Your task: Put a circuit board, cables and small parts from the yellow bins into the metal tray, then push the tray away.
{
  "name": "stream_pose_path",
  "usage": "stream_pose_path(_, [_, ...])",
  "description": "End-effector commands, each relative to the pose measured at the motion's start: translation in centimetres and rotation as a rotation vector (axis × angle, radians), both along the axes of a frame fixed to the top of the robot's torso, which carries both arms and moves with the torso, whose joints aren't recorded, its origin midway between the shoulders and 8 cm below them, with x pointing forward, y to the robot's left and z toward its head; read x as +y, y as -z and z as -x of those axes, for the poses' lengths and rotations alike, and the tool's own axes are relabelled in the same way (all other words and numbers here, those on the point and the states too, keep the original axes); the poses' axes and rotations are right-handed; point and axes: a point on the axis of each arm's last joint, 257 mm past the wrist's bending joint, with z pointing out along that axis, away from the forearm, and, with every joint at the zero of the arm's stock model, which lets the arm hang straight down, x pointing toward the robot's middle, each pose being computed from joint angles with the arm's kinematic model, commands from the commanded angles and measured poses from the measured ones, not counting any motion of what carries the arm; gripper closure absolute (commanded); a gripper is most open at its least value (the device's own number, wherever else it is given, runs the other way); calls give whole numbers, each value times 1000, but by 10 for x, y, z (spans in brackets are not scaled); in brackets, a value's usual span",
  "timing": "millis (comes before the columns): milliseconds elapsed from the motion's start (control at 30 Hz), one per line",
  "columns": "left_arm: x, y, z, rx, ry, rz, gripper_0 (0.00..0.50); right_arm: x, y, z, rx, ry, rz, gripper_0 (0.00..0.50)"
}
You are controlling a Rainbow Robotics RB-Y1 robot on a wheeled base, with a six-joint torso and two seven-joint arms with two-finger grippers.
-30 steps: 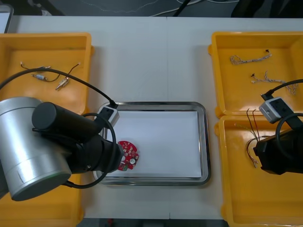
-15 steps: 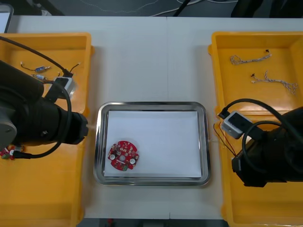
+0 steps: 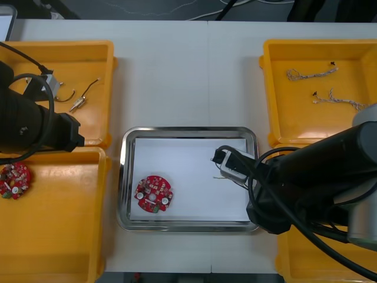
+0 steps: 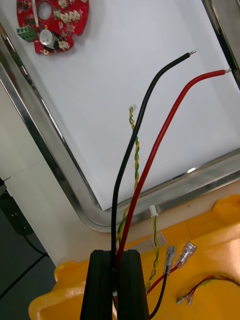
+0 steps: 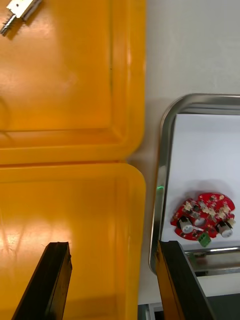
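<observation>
Reaching over the metal tray [image 3: 188,130] from 4 o'clock, the right gripper [image 4: 118,256] is clamped on a black cable [image 4: 145,105] and a red cable [image 4: 171,120]. Their free ends hang above the tray's white inside. A round red circuit board [image 3: 154,193] lies at the tray's 8 o'clock. At 9 o'clock, the left gripper [image 5: 114,250] hovers wide open and empty above the left yellow bins [image 3: 59,236]. Farther off, small metal parts [image 3: 78,104] lie at 10 o'clock and twisted cables [image 3: 311,73] at 2 o'clock.
</observation>
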Motion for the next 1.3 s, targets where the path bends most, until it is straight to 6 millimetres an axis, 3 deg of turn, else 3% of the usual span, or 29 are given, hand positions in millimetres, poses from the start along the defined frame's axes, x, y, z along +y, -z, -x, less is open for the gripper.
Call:
stream_pose_path(33, [25, -28, -26, -32, -17, -32, 0, 17, 1, -11, -39, -80, 36, 500])
stream_pose_path(167, [48, -31, -41, -12, -124, 11, 0, 32, 12, -18, -30, -119, 44, 500])
stream_pose_path(400, [93, -36, -60, -8, -307, 38, 0, 38, 39, -27, 0, -154, 99, 500])
stream_pose_path(533, [123, -32, -66, -6, -420, 15, 0, 44, 53, -35, 9, -188, 124, 500])
stream_pose_path(800, [159, -19, -66, 24, -567, -10, 0, 59, 77, -37, 29, -216, 140, 500])
stream_pose_path(1067, [169, -18, -83, 16, -622, 29, 0, 65, 102, -34, 65, -213, 159, 500])
stream_pose_path(1300, [165, -22, -102, -7, -644, 45, 0, 65, 118, -39, 49, -188, 198, 500])
